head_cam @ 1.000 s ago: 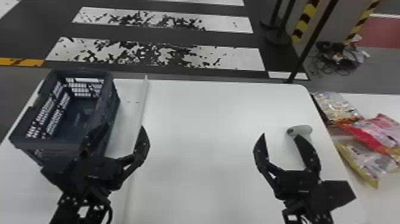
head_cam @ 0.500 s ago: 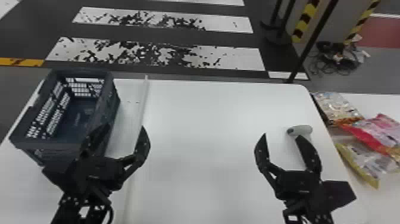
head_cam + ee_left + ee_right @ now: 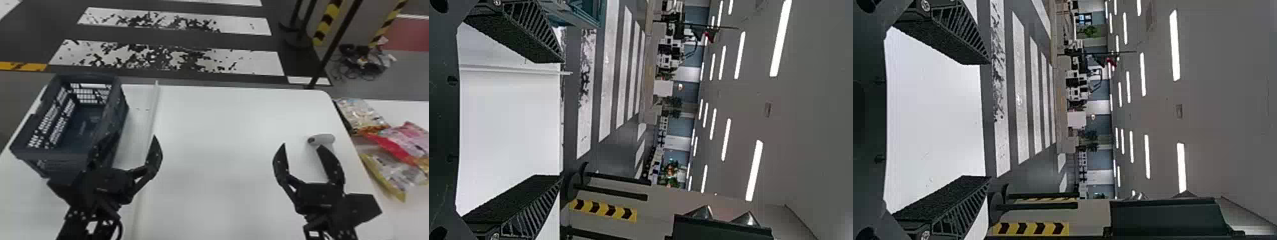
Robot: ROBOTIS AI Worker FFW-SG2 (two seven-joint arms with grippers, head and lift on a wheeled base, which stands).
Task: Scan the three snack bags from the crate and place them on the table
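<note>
Right gripper (image 3: pixel 302 145) and left gripper (image 3: pixel 133 134), both empty, with the fingers of each spread wide over the white table (image 3: pixel 217 127). The three snack bags rest on the adjoining white surface (image 3: pixel 405 110) at the robot's right: a pale patterned bag (image 3: pixel 365 115), a pink and red bag (image 3: pixel 403 140) and a yellow-edged bag (image 3: pixel 392 175). The principal hazard is probably at the handheld scanner (image 3: pixel 322 139), which lies just beyond the right gripper's outer fingertip; a low outward sweep could strike it and turn or roll it. (The clearance in height between the two cannot be judged from overhead.) A second hazard, at the crate (image 3: pixel 48 156), would arise if the left arm were lowered or drawn sideways, its outer finger catching the wall it overlaps in the head view. Note the pose: both forearms enter from the bottom edge, roughly mirrored, fingers pointing forward, away from the robot. With the bags outside the crate, the work seems at or near its start.
</note>
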